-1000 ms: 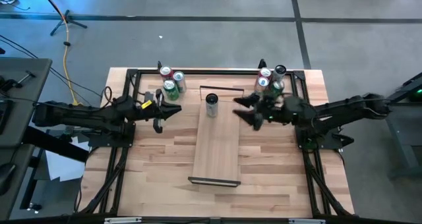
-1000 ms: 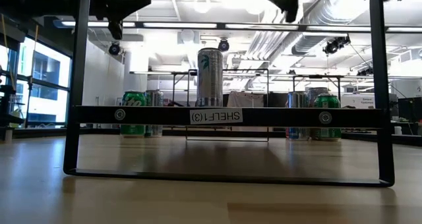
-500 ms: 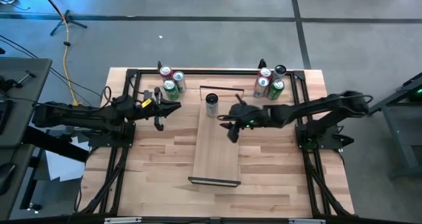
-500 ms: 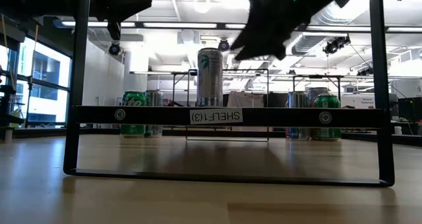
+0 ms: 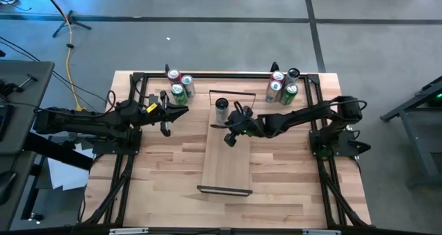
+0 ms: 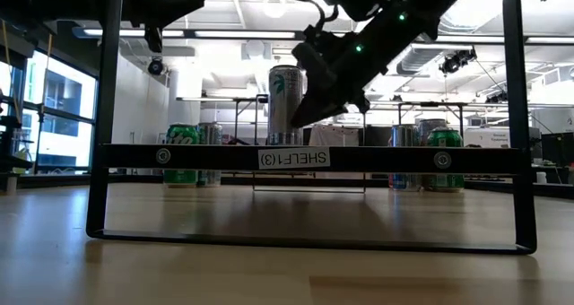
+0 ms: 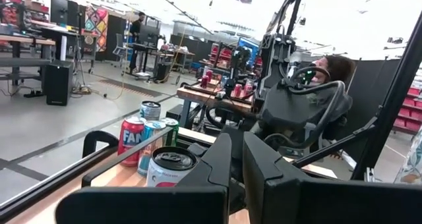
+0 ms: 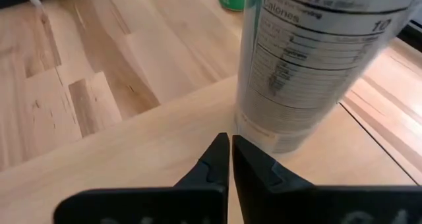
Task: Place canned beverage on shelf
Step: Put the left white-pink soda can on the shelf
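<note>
Silver tall can (image 5: 221, 110) stands upright on pale shelf (image 5: 224, 162); right end effector (image 5: 230, 129) beside it, fingers pinched together, empty.

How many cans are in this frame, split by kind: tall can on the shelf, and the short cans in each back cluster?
Tall silver can on the shelf: 1
Short cans, left cluster on the tabletop: 3, as far as the tight packing shows
Short cans, right cluster: 4
Total: 8 cans
</note>
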Controlling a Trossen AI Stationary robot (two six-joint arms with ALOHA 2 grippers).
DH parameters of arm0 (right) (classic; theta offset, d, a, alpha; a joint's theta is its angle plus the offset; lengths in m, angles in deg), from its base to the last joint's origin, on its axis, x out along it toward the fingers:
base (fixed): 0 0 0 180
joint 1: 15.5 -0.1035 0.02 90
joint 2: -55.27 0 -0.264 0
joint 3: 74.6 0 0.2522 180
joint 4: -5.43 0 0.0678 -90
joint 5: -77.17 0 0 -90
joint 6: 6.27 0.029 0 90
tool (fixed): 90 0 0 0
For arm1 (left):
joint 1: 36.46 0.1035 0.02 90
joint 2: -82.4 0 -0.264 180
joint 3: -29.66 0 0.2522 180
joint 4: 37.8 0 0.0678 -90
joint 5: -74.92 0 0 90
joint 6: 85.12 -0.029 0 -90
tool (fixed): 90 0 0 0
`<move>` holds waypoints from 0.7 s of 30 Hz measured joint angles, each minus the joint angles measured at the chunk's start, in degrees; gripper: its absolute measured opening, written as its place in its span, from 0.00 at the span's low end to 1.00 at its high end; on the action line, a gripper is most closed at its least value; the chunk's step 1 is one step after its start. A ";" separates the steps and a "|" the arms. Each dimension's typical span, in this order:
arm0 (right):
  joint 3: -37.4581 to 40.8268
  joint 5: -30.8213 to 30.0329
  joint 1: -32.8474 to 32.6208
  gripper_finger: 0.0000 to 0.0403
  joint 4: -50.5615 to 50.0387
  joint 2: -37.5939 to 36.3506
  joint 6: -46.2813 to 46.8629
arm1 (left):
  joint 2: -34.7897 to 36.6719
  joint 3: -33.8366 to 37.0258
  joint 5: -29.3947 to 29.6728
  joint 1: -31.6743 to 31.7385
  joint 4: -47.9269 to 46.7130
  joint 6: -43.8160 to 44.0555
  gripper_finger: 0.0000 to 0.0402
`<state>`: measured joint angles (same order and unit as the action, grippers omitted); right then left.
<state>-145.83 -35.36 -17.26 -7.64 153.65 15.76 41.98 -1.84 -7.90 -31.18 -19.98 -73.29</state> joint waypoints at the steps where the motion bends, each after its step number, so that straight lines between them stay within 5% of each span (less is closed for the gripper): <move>1: 0.00 -0.15 0.00 0.00 0.04 -0.01 -0.04 | 0.00 0.00 0.00 0.00 -0.03 0.00 0.00; 21: 0.12 -4.30 1.38 0.00 3.47 -0.08 -2.72 | 0.00 0.00 0.72 0.00 -0.29 0.00 0.00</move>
<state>-145.71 -39.66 -15.88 -4.17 153.57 13.05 41.98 -1.84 -7.18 -31.18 -20.28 -73.28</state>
